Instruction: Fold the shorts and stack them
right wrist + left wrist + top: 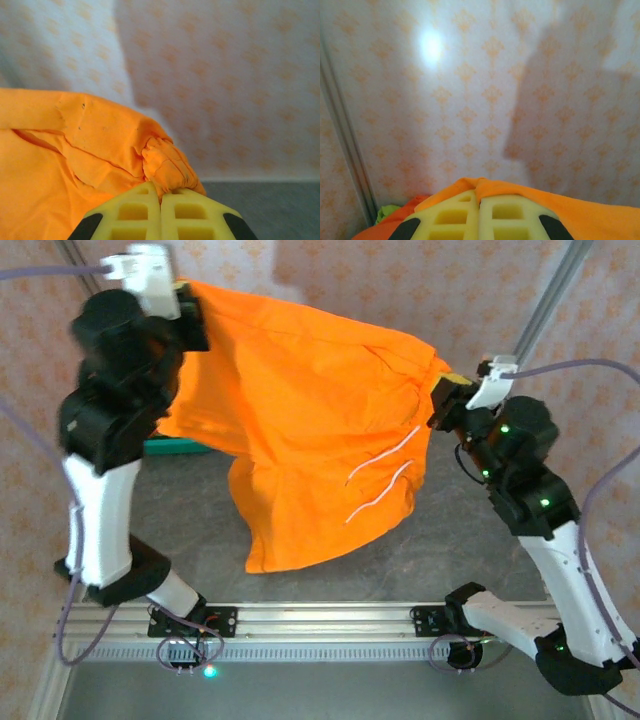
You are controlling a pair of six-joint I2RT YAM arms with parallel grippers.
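I hold 1 pair of orange shorts spread in the air above the table. My left gripper is clamped on its far left corner, and my right gripper on the gathered edge at the right. Nothing is folded or stacked yet, so I judge the task is near its start. The teal basket is mostly hidden behind my left arm; I cannot tell what is in it.
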